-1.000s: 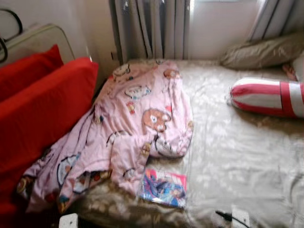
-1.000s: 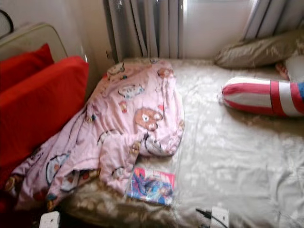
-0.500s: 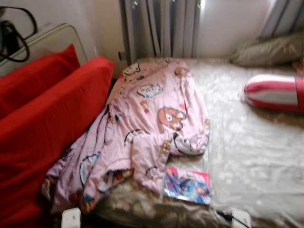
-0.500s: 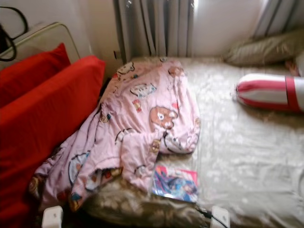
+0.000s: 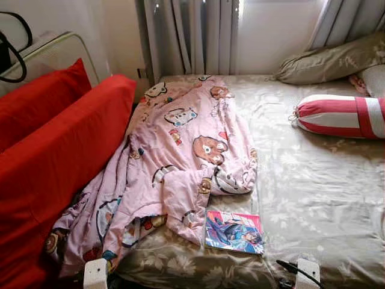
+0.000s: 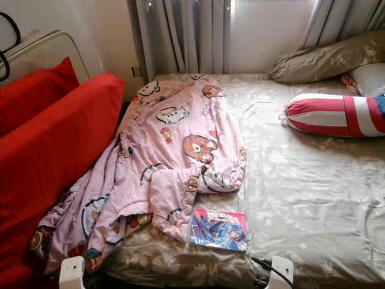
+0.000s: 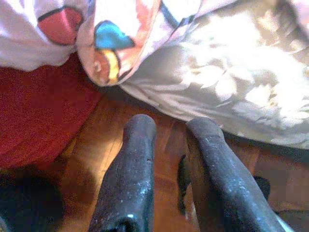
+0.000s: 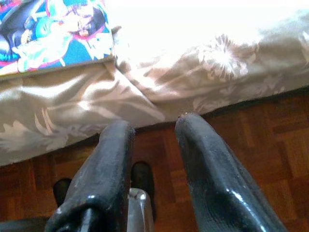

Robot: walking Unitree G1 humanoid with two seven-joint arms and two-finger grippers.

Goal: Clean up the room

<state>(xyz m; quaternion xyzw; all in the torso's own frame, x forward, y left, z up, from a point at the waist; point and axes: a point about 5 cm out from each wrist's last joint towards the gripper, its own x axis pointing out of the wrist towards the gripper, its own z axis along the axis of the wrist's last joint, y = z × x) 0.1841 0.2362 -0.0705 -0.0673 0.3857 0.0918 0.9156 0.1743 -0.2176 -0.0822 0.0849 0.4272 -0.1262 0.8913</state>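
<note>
Blanket: a pink blanket (image 5: 180,156) with cartoon prints is left crumpled on the left part of the bed (image 5: 313,198); one end hangs over the bed edge beside the red cushions (image 5: 54,162), so it is judged not yet tidied.
Book: a colourful book (image 5: 234,231) is seen flat near the front edge of the bed, just beside the blanket's lower fold, within easy reach from the front.
Pillows: a red and white striped bolster (image 5: 340,116) and a beige pillow (image 5: 331,60) are placed at the far right.
Left tool (image 7: 169,145): held low over the wooden floor (image 7: 96,159), below the hanging blanket corner; the fingers are parted and nothing is gripped.
Right tool (image 8: 152,145): held low before the bed edge, under the book; parted, empty.
Step judged: approach is still under way, no grasp is begun.
</note>
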